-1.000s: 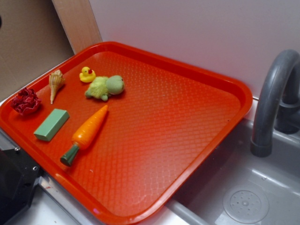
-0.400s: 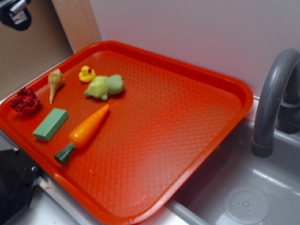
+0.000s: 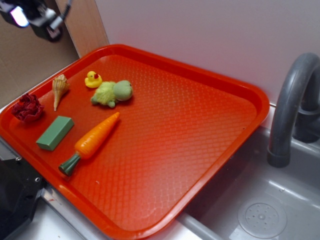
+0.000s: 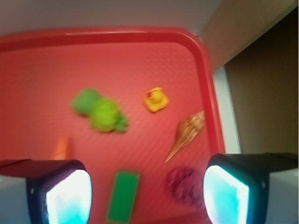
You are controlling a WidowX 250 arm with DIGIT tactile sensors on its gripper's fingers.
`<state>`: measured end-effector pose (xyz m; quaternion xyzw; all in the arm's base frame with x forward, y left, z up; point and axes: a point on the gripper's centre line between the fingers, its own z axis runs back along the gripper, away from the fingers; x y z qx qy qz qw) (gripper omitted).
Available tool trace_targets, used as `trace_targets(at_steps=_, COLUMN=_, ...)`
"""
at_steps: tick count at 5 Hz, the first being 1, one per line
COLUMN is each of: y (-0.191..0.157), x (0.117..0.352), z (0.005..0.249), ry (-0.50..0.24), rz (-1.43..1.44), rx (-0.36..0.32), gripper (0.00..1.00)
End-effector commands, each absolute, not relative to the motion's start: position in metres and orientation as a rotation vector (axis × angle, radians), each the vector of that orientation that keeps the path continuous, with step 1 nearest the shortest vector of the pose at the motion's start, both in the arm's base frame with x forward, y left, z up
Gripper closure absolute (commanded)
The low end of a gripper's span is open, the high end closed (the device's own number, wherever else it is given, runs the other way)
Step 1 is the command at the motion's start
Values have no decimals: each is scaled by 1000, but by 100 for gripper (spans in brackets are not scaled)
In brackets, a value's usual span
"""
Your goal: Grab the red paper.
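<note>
Gripper (image 4: 147,196) spread above one red paper (image 3: 27,108).

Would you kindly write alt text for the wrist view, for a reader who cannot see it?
Blurry downward view between the open claw's two fingers onto an orange-red tray: the crumpled red paper lies near the right finger, beside a green block, shell, yellow duck and green plush toy.

Dark crimson red paper (image 3: 27,108), yellow duck (image 3: 92,80), green block (image 3: 54,133), orange carrot (image 3: 95,137), all on my textured orange-red tray (image 3: 190,130).
</note>
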<state>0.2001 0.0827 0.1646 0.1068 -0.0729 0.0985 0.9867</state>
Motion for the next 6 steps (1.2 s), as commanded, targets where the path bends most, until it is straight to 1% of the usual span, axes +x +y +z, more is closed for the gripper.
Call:
trace_targets(at_steps=1, y=119, x=186, z=133, ry=-36, rz=210, rx=312, gripper=0)
trace_targets(at_steps=2, y=126, x=173, z=126, ry=61, rz=190, rx=305, gripper=0)
trace_targets(at_steps=3, y=132, x=166, z=115, ry=72, rz=175, rx=344, gripper=0)
trace_targets(at_steps=4, y=140, x=165, z=97, ry=76, rz=154, rx=393, gripper=0)
trace_targets(at_steps=5, y=142, x=161, z=85, ry=101, rz=142, rx=394, gripper=0)
trace_targets(at_steps=6, y=147, x=157, z=70, ry=170, rz=127, rx=420, gripper=0)
